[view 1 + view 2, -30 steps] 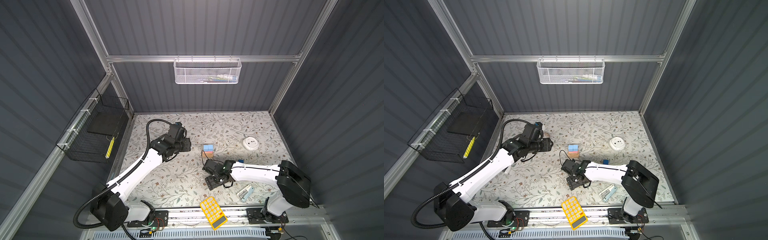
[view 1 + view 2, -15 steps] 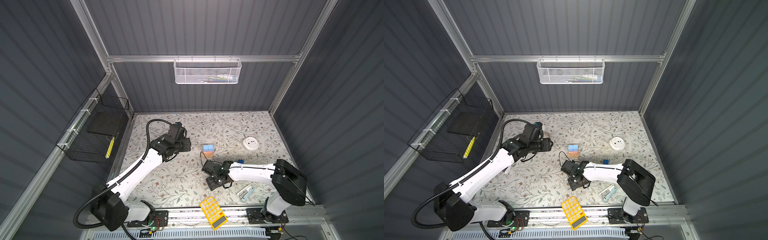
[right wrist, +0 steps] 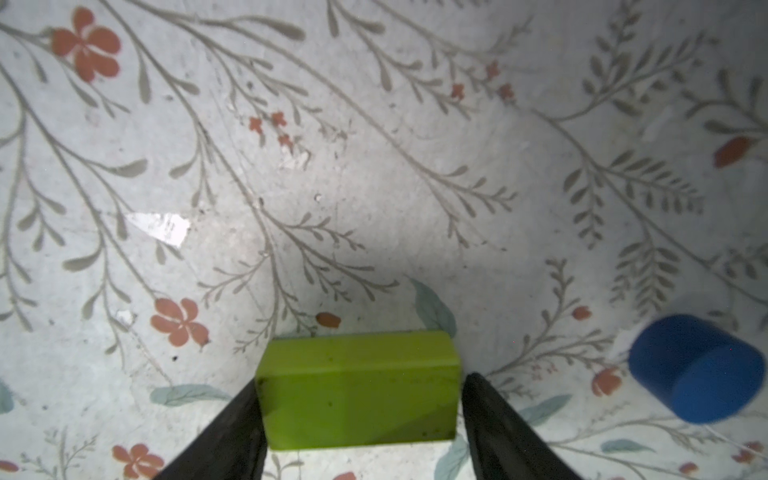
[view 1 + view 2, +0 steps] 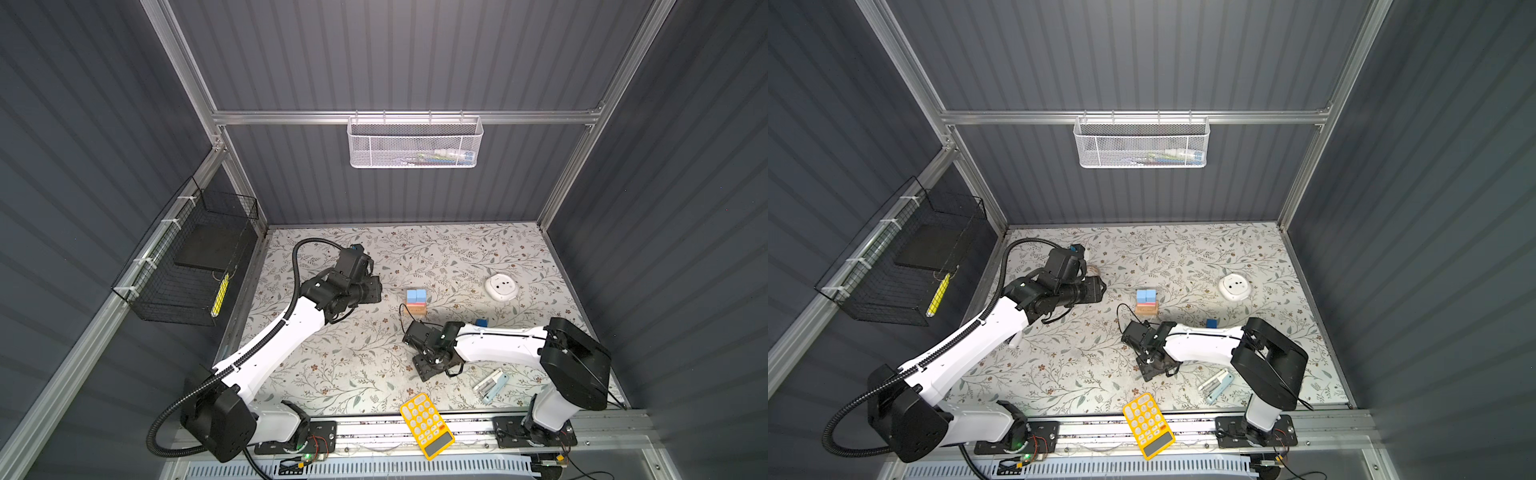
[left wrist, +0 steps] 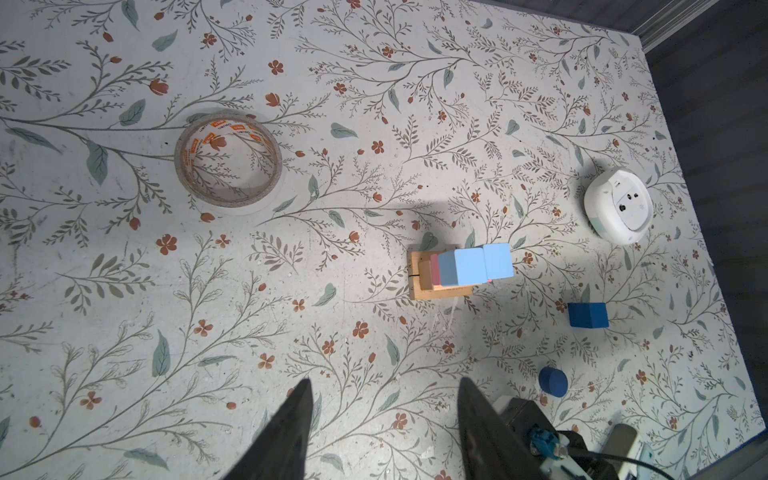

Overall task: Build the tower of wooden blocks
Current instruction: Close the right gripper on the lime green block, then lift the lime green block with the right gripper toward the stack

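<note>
Both top views look steeply down from high up over the whole table (image 4: 353, 365); wrist views face down nearer (right lowest), sharing the cylinder (image 5: 552, 381).

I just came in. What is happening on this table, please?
A wood block tower is being built. The right claw is closed on a lime-green wooden bar down at the flowered table. The tower has tan bars at the base, a pink bar, then two light-blue cubes on top. The left claw is open and empty, away from it. A dark-blue cube and a dark-blue short cylinder lie loose on the table.
</note>
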Controlling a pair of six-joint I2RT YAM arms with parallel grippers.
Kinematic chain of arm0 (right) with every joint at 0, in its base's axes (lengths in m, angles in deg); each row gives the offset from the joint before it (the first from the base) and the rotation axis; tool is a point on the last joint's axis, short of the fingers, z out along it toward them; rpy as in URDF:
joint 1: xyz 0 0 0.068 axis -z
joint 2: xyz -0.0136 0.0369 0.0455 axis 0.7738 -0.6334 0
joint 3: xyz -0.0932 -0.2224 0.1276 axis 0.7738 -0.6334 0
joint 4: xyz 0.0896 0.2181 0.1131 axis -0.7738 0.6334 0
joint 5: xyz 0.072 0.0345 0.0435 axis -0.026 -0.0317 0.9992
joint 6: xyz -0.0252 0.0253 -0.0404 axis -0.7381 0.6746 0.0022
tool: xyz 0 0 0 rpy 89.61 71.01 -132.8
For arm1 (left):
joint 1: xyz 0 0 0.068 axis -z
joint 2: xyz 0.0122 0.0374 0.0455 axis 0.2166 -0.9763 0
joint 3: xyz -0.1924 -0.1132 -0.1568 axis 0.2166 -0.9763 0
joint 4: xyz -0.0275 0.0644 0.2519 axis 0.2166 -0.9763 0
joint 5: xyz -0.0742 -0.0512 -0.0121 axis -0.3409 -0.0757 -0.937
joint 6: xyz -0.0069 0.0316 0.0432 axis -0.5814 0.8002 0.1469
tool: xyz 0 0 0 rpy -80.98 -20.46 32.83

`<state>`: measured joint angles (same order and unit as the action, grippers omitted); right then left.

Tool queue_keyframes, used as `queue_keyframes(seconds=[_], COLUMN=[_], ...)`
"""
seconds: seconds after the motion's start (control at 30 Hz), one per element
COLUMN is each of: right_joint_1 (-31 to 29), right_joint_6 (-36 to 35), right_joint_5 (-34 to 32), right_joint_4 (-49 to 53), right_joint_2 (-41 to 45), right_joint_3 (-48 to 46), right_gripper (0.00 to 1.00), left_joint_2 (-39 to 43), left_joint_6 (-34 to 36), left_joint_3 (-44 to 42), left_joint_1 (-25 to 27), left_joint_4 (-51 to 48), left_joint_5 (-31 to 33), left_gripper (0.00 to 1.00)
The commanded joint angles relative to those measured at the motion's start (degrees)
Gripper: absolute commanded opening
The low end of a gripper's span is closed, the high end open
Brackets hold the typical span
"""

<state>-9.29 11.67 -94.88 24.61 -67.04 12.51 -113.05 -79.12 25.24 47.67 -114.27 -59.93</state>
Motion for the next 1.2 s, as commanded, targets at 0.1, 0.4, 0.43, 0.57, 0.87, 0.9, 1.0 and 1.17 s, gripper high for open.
queue_keyframes(seconds=[0.1,0.4,0.43,0.57,0.87,0.9,1.0,1.17], right_joint_1=[-0.38,-0.66,-0.70,-0.62,-0.54,-0.43,0.90,4.94], right_joint_6=[0.04,0.29,0.37,0.89,2.73,3.12,4.61,7.03], right_joint_5=[-1.64,-1.49,-1.63,-1.88,-3.81,-4.25,-4.56,-2.85], right_joint_4=[2.20,2.95,3.23,5.52,14.72,16.45,21.27,26.26], right_joint_2=[-1.40,-1.97,-1.89,-1.37,2.33,2.18,1.66,1.37], right_joint_3=[1.70,2.36,2.48,3.80,11.92,13.41,17.77,23.74], right_gripper=[0.72,0.65,0.64,0.60,0.57,0.57,0.56,0.55], left_joint_2=[0.44,0.34,0.31,0.33,0.40,0.42,0.44,0.31], left_joint_6=[1.16,1.32,1.29,1.55,2.77,2.95,3.58,5.30], left_joint_3=[-0.80,-1.08,-1.08,-1.11,-0.51,-0.46,-0.38,-0.02], left_joint_1=[-0.18,-0.18,-0.18,-0.19,-1.03,-1.26,-2.47,-5.02], left_joint_4=[-0.83,-0.66,-0.70,-0.56,-0.46,-0.45,-0.24,-0.20], left_joint_5=[0.67,0.70,0.70,0.86,1.03,0.96,0.48,0.22], left_gripper=[0.56,0.56,0.56,0.56,0.56,0.56,0.56,0.56])
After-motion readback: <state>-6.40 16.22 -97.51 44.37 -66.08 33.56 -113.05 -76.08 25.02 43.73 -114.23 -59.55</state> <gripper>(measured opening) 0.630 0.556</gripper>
